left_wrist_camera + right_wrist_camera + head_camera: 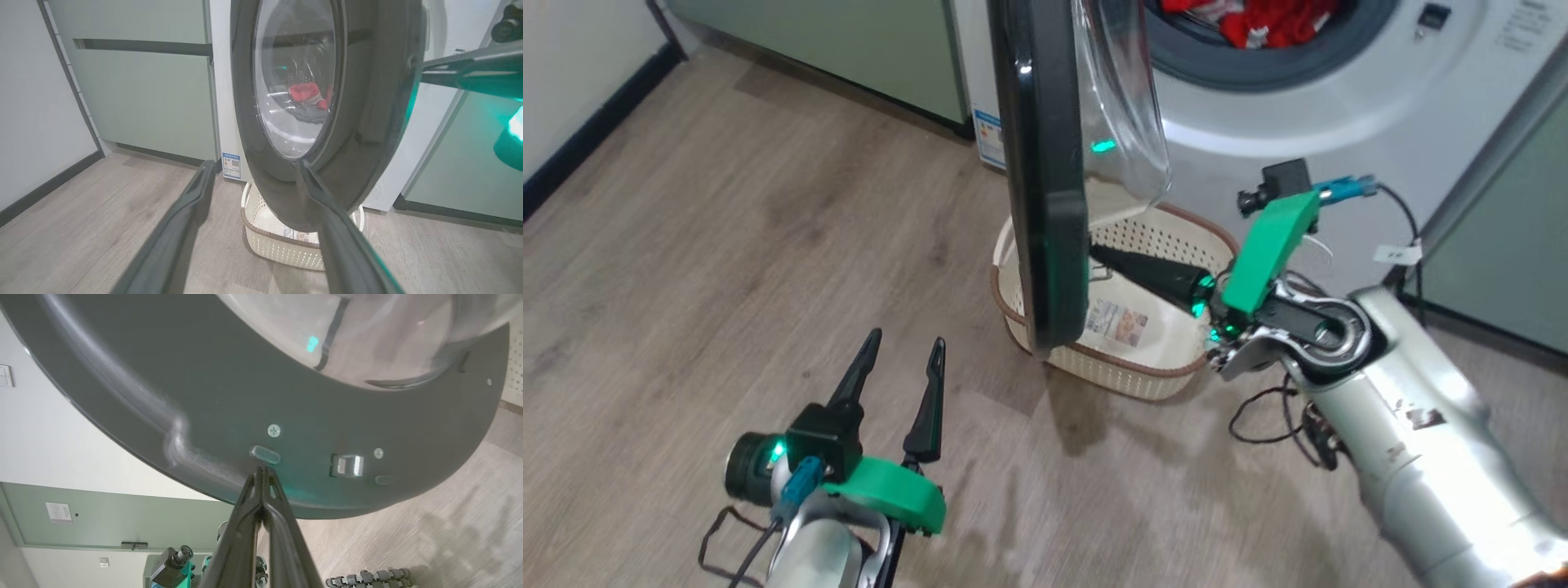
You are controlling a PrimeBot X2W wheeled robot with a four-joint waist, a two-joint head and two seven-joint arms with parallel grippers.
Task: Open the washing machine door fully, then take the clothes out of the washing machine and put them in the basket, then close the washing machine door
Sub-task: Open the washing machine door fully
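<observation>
Pale green cabinets [143, 98] stand on wood-look floor [727, 204].

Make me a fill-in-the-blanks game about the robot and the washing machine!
The clothes in the washing machine are ____. The left gripper is ____. The right gripper, tips on the washing machine door, is ____. The basket sits on the ____.
Missing words: red, open, shut, floor.

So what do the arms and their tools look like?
Both arms are silver-grey metal with loose black cables. The left tool and right tool each have two long tapered black fingers, a green plastic mount, a black camera and blue connector.
</observation>
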